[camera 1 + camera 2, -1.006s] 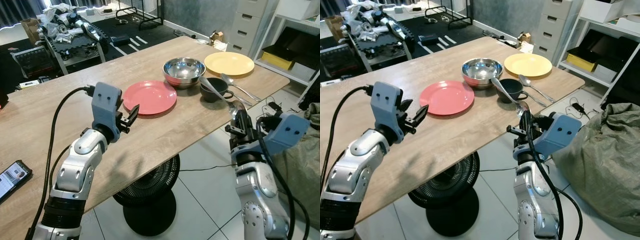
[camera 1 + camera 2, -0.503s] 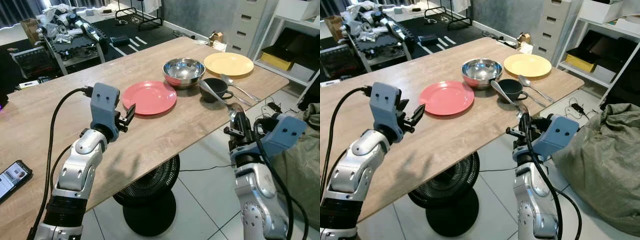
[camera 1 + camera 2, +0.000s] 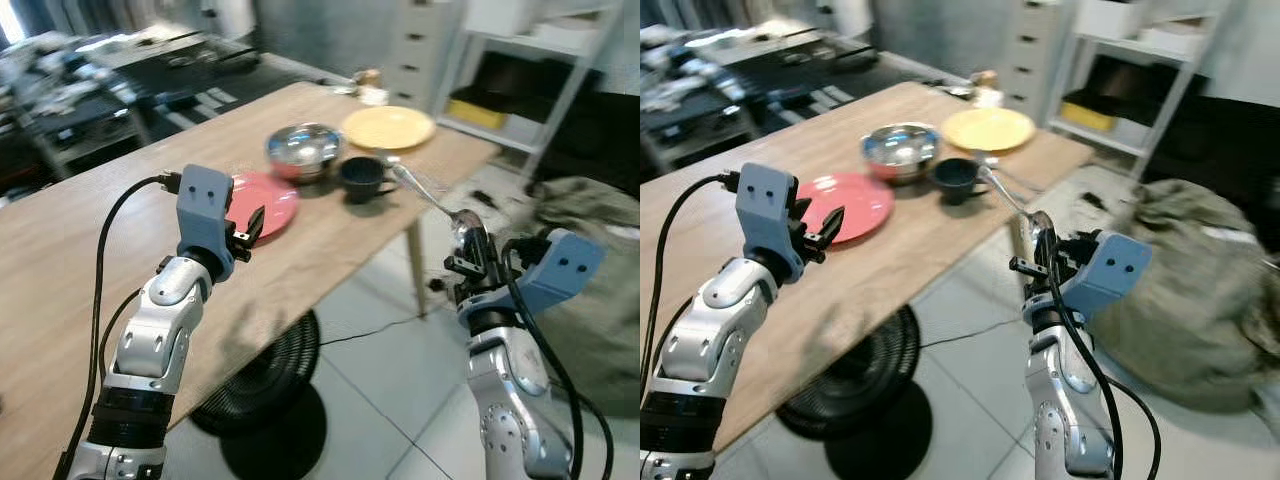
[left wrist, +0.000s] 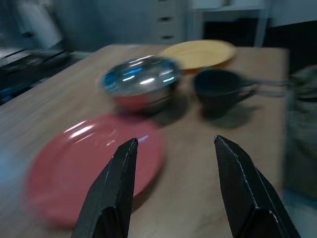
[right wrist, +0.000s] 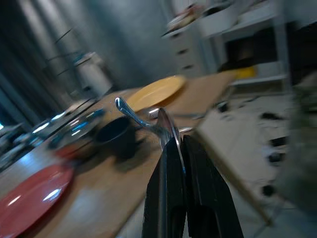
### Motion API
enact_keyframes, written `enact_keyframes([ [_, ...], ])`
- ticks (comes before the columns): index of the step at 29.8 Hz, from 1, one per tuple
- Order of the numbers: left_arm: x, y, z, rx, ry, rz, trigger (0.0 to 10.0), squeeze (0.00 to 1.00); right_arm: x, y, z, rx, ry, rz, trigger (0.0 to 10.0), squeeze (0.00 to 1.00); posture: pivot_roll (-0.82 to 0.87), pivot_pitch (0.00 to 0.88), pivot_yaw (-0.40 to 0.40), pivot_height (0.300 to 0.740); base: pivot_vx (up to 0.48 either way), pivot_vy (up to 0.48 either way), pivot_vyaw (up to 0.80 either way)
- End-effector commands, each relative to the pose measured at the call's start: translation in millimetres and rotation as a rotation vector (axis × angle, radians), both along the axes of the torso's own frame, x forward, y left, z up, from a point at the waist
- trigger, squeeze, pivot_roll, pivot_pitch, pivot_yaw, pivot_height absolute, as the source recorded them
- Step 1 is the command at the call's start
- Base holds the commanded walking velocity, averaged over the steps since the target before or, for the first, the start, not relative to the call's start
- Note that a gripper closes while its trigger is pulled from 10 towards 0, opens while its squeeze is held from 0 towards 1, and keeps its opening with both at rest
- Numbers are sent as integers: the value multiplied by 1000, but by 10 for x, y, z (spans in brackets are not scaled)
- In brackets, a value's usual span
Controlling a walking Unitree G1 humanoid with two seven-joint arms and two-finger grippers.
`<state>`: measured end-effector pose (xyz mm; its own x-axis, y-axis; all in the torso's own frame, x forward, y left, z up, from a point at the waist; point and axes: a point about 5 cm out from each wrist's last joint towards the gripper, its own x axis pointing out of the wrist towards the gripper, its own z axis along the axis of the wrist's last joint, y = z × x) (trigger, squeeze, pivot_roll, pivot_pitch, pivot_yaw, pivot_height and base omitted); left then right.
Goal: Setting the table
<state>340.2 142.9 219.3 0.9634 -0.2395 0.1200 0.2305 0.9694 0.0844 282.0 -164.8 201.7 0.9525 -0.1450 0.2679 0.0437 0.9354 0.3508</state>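
On the wooden table [image 3: 70,230] lie a red plate [image 3: 262,195], a steel bowl [image 3: 303,145], a dark cup [image 3: 360,177] and a yellow plate [image 3: 388,127] in a row. My left gripper [image 3: 245,228] hovers open just short of the red plate [image 4: 94,158], fingers [image 4: 114,193] spread. My right gripper [image 3: 1040,262] is off the table's right edge, over the floor, shut on a metal spoon [image 3: 1012,197]. The spoon's bowl sits at the fingers and its handle [image 5: 130,111] slants up toward the cup.
A grey-green sack [image 3: 1185,260] lies on the tiled floor to the right. Under the table stands a black fan base [image 3: 865,420]. A white shelf unit [image 3: 1145,70] and grey drawers [image 3: 415,40] stand beyond the table's far end.
The whole picture has swung and blurred, so the camera has turned to the right. Both arms hold much the same pose; the spoon stays in the right gripper.
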Motion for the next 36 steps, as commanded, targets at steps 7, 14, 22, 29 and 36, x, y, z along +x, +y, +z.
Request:
enact_keyframes([
  [7,27,11,-35,12,9,6,10000,0,1,-10,-48,9,18,-8,10000,0,-104,7,147,740,0,0,-800],
  [14,33,14,-40,13,12,3,10000,0,-2,-9,-57,9,22,-10,10000,0,-104,7,149,740,0,0,-800],
  [22,30,17,-45,14,12,2,10000,0,-2,-7,-63,7,23,-7,10000,0,-104,4,149,740,0,0,-800],
  [29,31,18,-43,16,8,-2,10000,0,-5,0,-67,5,24,-7,10000,0,-107,3,152,740,0,0,-800],
  [36,41,18,-42,18,3,-1,10000,0,-9,-1,-75,3,27,-8,10000,0,-110,2,153,740,0,0,-800],
])
